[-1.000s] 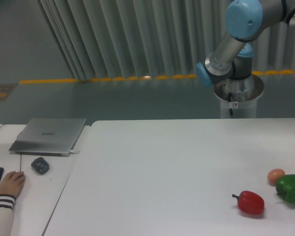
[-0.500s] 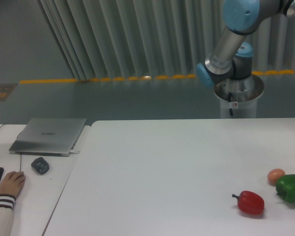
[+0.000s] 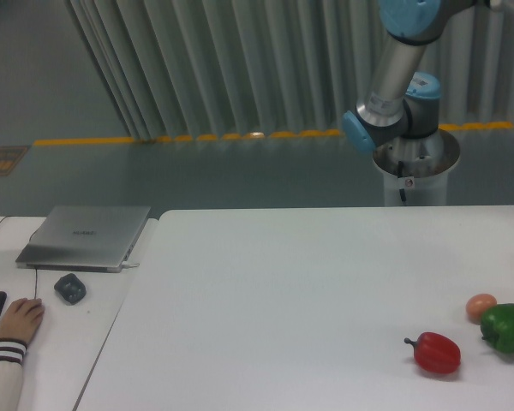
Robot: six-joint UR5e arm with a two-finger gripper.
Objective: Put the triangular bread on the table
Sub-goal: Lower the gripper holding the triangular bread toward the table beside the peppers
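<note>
The triangular bread is out of view. The white table (image 3: 291,291) fills the lower right of the camera view. Only the arm's lower links show: the base (image 3: 409,167) behind the table's far edge and a blue elbow joint (image 3: 409,17) at the top. The gripper itself is beyond the frame's upper right, so its state is not visible.
A red pepper (image 3: 437,353), a green pepper (image 3: 506,326) and a small orange-brown ball (image 3: 481,306) lie near the table's right front. On the left desk are a grey laptop (image 3: 86,236), a mouse (image 3: 69,288) and a person's hand (image 3: 17,321).
The arm's upper link and blue elbow joint have swung upward and slightly left, moving further out of the top of the frame. Objects on the table have not moved.
</note>
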